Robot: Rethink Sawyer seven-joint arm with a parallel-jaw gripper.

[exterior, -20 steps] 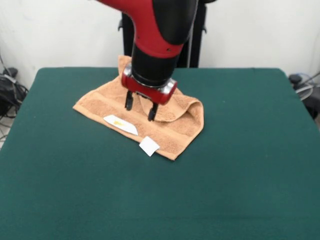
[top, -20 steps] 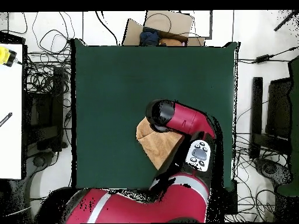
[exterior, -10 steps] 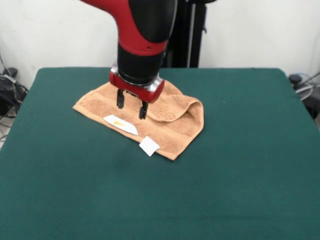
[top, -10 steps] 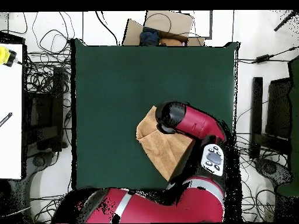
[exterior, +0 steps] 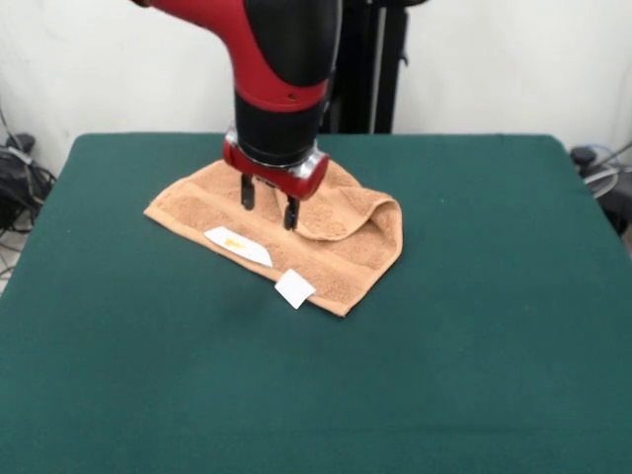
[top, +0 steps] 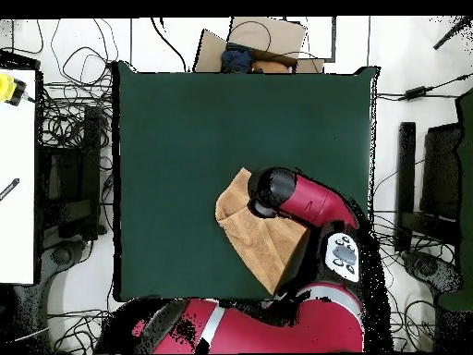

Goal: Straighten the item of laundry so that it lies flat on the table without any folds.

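The orange-tan item of laundry (exterior: 326,247) lies at the table's (exterior: 474,316) far middle. Its right side is folded over in a rounded flap (exterior: 346,219). Two white tags (exterior: 237,245) stick out along its near edge. My gripper (exterior: 269,203) points down over the towel's middle, open, with nothing between its black fingers (exterior: 291,212). The tips are close to the cloth; I cannot tell whether they touch it. In the overhead view the towel (top: 245,226) lies on the green table (top: 185,129), partly under the red arm (top: 309,199), which hides the gripper.
Cables lie on the floor all round the table. In the overhead view a cardboard box (top: 254,39) sits past the table's top edge and a white surface (top: 17,176) stands at the left. Black equipment (top: 406,185) is at the right.
The gripper shifted left across the towel, then back a little to the right, staying open. The arm shifted a little to the right in the overhead view, uncovering more towel. The towel's shape is unchanged.
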